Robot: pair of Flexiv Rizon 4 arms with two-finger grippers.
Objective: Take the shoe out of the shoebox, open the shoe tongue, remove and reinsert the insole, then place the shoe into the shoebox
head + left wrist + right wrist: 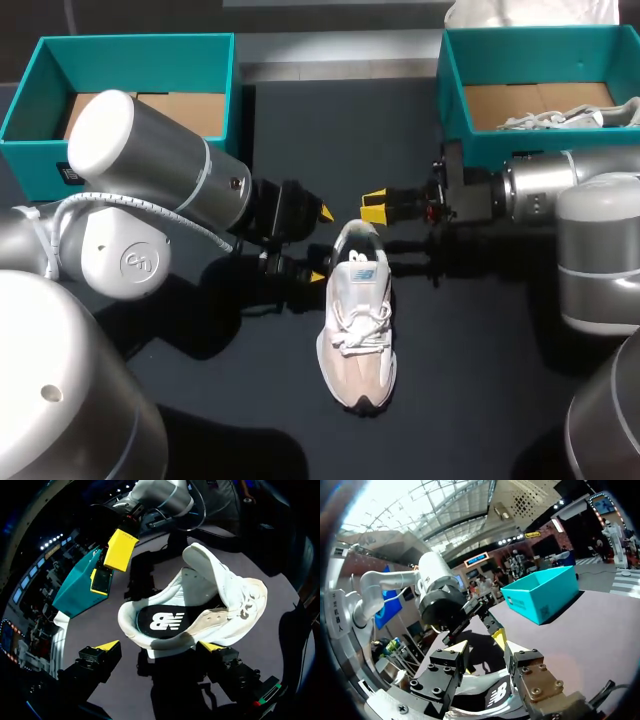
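One white shoe [358,320] lay on table [480,390], insole [162,622] inside. Left gripper [322,245] fingers wide apart beside heel. Right gripper [374,205] fingers slightly apart near heel (gripping nothing). Two teal boxes: left box [130,45], right box [540,40] holding second shoe [560,118].

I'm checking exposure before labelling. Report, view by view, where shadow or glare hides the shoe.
Head view: the shoe is evenly lit and stands out on the dark table, arm shadows falling beside it. Left wrist view: its opening is shaded, yet the insole print shows. Right wrist view: bright backlight leaves the right hand and the shoe under it dim.
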